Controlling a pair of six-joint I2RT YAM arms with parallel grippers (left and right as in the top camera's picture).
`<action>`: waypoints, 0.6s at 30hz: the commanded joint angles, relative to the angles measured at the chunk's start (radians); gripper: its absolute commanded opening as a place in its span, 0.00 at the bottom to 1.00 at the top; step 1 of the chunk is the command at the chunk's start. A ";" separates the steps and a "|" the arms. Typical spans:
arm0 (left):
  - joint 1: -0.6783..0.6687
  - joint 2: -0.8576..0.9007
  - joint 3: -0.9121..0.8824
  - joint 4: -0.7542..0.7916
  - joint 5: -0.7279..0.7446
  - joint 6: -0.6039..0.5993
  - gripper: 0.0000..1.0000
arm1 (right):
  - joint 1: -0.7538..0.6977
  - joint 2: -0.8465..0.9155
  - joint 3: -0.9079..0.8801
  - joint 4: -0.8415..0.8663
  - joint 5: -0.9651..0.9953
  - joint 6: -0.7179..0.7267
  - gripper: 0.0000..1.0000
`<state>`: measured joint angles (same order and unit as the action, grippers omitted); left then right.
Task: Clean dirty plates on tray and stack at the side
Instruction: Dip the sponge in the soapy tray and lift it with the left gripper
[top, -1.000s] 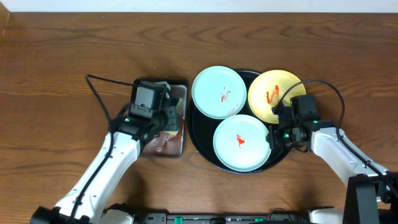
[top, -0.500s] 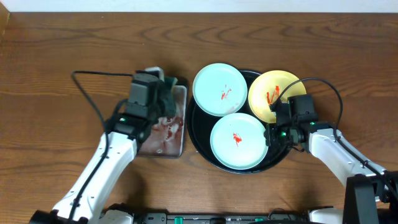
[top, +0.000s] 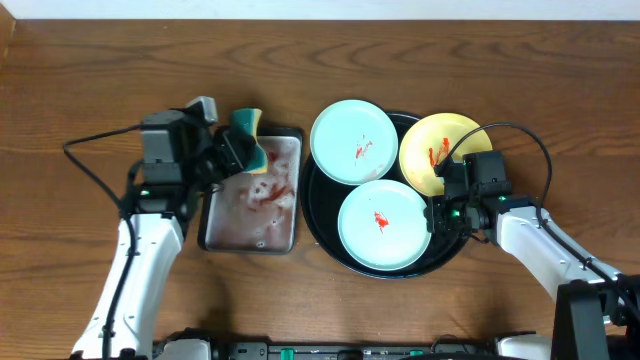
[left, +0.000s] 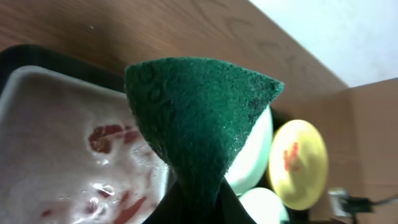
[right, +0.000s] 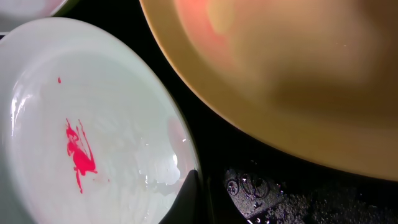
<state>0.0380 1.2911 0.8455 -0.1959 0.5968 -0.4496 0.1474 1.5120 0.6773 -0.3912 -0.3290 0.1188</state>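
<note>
1. My left gripper (left: 194, 205) is clenching the sponge (left: 199, 118), pinching it at its lower end so the green face is fanning up in front of the wrist camera.
2. The sponge is hanging over the far edge of the grey pan (top: 250, 210), which is showing red smears in a wet film.
3. My right gripper (top: 437, 216) is sitting at the right rim of the near mint plate (top: 385, 225). One dark finger (right: 186, 196) is lying against that rim, and I cannot tell whether the jaws are actually gripping it.
4. That plate is lying on the near side of the tray (top: 320, 235), carrying a red streak in its middle.
5. The far mint plate (top: 352, 142) and the yellow plate (top: 440, 150) are sitting along the tray's far side, both overhanging its rim and both showing red sauce.
6. The tray is resting on the wooden table (top: 100, 60), just to the right of the pan.
</note>
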 joint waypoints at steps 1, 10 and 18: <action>0.039 -0.010 0.011 0.024 0.160 -0.009 0.08 | 0.011 0.007 -0.002 0.006 -0.008 0.015 0.01; 0.059 -0.010 0.011 0.075 0.230 -0.004 0.07 | 0.011 0.007 -0.002 0.005 -0.008 0.015 0.01; 0.059 -0.010 0.011 0.078 0.230 0.022 0.07 | 0.011 0.007 -0.002 0.004 -0.008 0.015 0.01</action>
<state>0.0910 1.2911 0.8455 -0.1265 0.8024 -0.4507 0.1474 1.5120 0.6773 -0.3912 -0.3290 0.1192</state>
